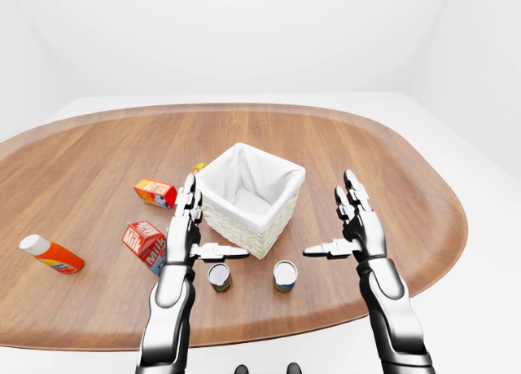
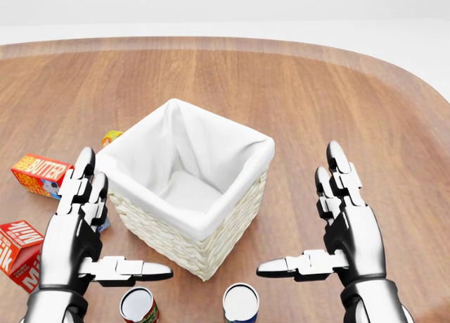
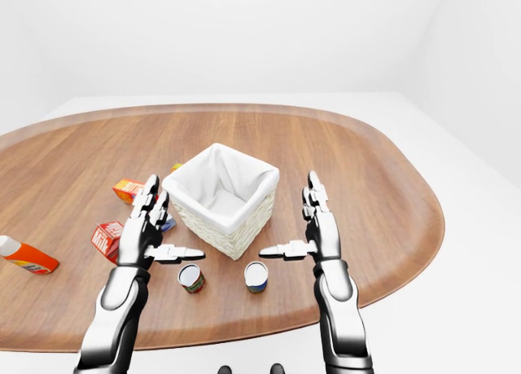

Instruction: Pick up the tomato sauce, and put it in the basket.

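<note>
Two cans (image 1: 219,277), one basket (image 1: 250,196)

White woven basket (image 2: 184,233); red-labelled can (image 1: 219,278); blue-labelled can (image 1: 284,276).

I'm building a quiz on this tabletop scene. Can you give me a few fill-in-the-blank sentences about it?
1. The basket is lined with ____ cloth.
2. The number of cans standing near the table's bottom edge in the left-eye view is ____.
3. Both the left robot hand and the right robot hand have their fingers ____.
4. The carton left of the basket reads ____.

Missing words: white; two; open; butter
</note>
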